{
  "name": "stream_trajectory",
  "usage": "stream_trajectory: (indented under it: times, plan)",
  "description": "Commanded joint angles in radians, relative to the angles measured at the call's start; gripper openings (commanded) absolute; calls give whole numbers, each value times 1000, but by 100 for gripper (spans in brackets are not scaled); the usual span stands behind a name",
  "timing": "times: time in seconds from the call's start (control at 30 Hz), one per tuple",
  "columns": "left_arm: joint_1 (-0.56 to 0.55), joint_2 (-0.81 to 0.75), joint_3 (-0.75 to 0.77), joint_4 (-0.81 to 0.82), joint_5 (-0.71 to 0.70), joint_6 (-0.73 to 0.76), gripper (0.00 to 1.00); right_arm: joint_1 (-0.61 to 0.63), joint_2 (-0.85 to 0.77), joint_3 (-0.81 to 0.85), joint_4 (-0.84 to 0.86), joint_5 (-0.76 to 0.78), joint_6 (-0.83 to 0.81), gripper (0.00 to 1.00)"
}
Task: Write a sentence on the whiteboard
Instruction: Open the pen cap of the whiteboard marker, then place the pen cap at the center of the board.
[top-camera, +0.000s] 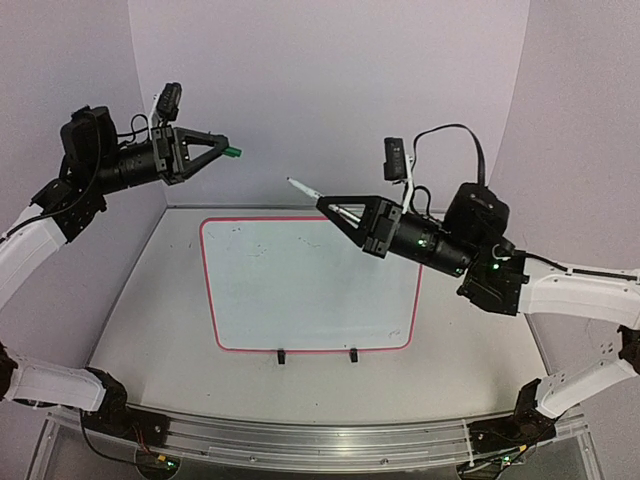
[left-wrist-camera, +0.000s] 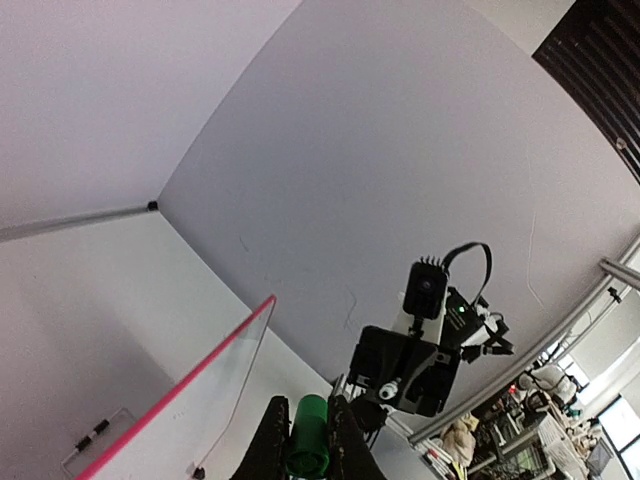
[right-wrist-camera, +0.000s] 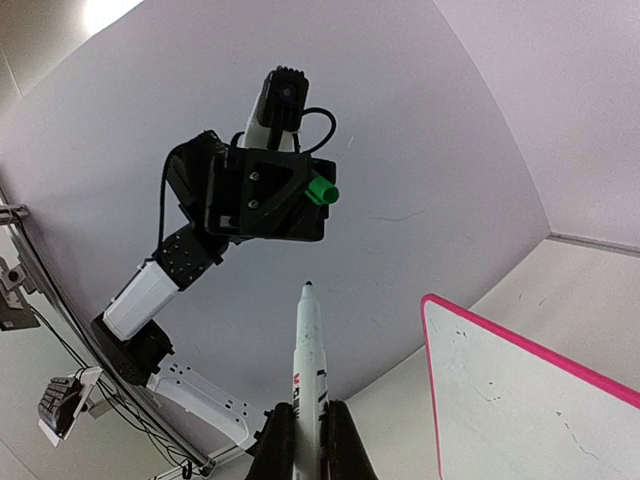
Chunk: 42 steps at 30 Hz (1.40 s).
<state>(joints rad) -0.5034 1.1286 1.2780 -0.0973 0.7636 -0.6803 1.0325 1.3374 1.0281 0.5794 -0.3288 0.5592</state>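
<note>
My right fingers (right-wrist-camera: 273, 446) grip the uncapped marker (right-wrist-camera: 308, 352) with much of it jutting out, my left fingers (left-wrist-camera: 270, 446) clamp the green cap (left-wrist-camera: 308, 438), both well above the unwritten whiteboard (top-camera: 300, 290) lying flat on the surface (top-camera: 150, 310); I fear the marker may pivot under tip pressure and smear letters.

You've got one large white rectangular whiteboard with a thin red-pink frame (top-camera: 310, 290), two small black clips (top-camera: 282, 356) on its near edge, one white marker pen (top-camera: 310, 192), one green plastic marker cap (top-camera: 232, 153), one grey tabletop (top-camera: 160, 300). Two black two-finger grippers: one left gripper (top-camera: 226, 148), one right gripper (top-camera: 322, 204). Two small black wrist cameras (top-camera: 395, 158), one per gripper.
</note>
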Motion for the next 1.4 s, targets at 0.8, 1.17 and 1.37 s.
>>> stream_trajectory:
  times: [0.8,1.17,1.37]
  plan:
    - [385,250,-173,-375,-705,219,0,4,-219,25,-410,268,-267,0]
    - [387,410,-329,-226,-484,157,0,9,-176,31,-412,250,-268,0]
    - [406,515,-341,-188,-373,157,0,12,-163,34,-419,255,-263,0]
